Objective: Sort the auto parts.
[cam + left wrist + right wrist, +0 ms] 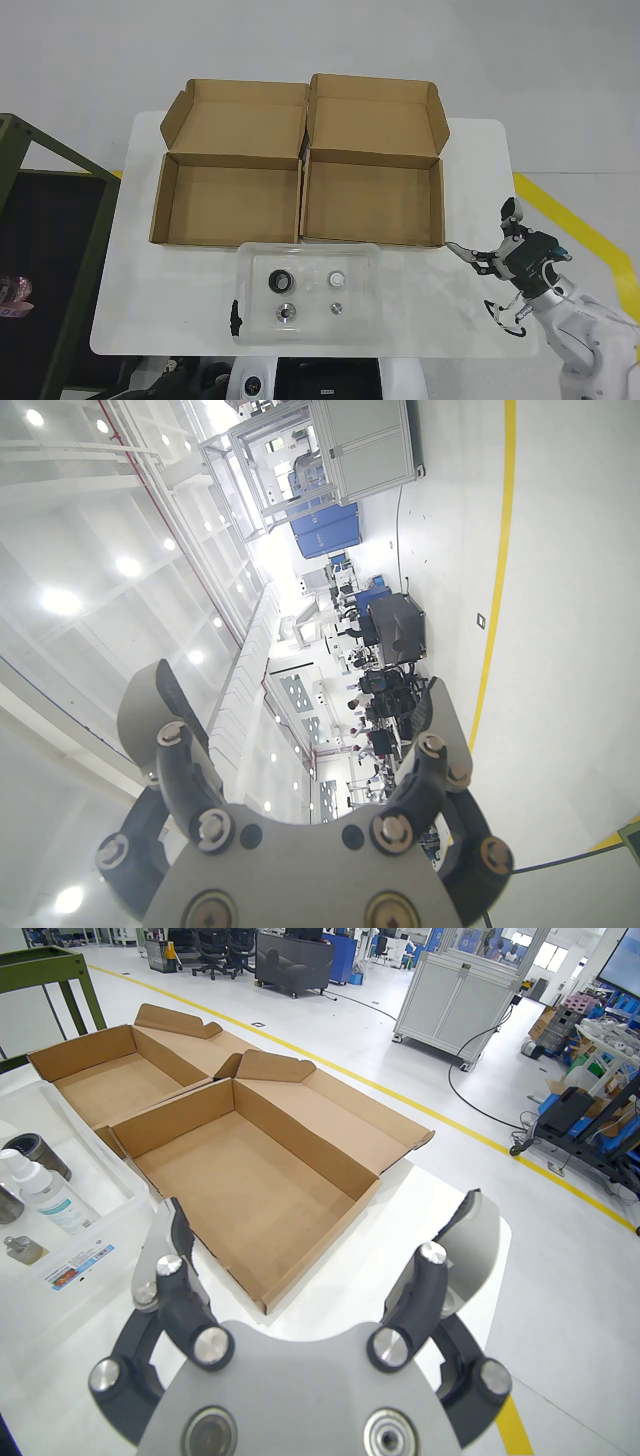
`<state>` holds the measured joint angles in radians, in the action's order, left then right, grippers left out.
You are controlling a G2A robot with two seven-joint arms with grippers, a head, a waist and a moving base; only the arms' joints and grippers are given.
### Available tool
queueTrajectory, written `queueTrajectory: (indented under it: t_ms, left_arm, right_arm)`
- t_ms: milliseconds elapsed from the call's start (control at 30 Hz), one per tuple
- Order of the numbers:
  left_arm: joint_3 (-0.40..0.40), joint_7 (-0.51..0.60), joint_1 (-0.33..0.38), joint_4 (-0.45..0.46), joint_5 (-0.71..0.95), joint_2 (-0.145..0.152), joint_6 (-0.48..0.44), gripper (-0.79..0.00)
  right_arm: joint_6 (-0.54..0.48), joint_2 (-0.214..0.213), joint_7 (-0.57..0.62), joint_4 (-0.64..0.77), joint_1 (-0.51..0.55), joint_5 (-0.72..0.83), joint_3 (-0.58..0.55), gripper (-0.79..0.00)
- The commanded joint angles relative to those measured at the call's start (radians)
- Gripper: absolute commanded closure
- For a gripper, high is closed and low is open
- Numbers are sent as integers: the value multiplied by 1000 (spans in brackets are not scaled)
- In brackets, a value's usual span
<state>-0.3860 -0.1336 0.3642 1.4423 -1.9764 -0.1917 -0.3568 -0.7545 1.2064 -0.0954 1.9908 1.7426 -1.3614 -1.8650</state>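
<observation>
A clear plastic bin point(310, 247) sits at the table's front, holding a black ring bearing point(280, 282), a white spray bottle point(338, 279), a round metal part point(288, 313) and a small metal fitting point(337, 309). Behind it two empty cardboard boxes stand side by side, the left box point(228, 205) and the right box point(372, 204). My right gripper point(487, 283) hovers open over the middle of the table's right edge, empty. Its wrist view shows the right gripper point(324, 1205) facing the nearer box point(240, 1168) and the bin point(75, 1278). My left gripper point(300, 680) is open, empty, pointing about level across the hall.
The white table point(440, 300) has bare room to the right of the bin and boxes. Both box lids point(375, 110) lie folded back toward the far edge. A green frame cart point(40, 200) stands off the table's left side.
</observation>
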Motion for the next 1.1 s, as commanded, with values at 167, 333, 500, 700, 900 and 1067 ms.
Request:
queueTrajectory:
  t_ms: [167,333,500,700,900,1067]
  left_arm:
    - [0,0,0,0,0,0,0,-784]
    - [0,0,0,0,0,0,0,-784]
    - [0,0,0,0,0,0,0,-785]
    - [0,0,0,0,0,0,0,-785]
    - [0,0,0,0,0,0,0,-785]
    - [0,0,0,0,0,0,0,-785]
  right_arm:
    - [0,0,0,0,0,0,0,-784]
    - [0,0,0,0,0,0,0,-785]
    - [0,0,0,0,0,0,0,-785]
    - [13,0,12,-1,-3,0,5,-785]
    - [-88,-12,87,27,-34,-22,58,-785]
    - [-180,-21,164,45,-60,-9,126,-785]
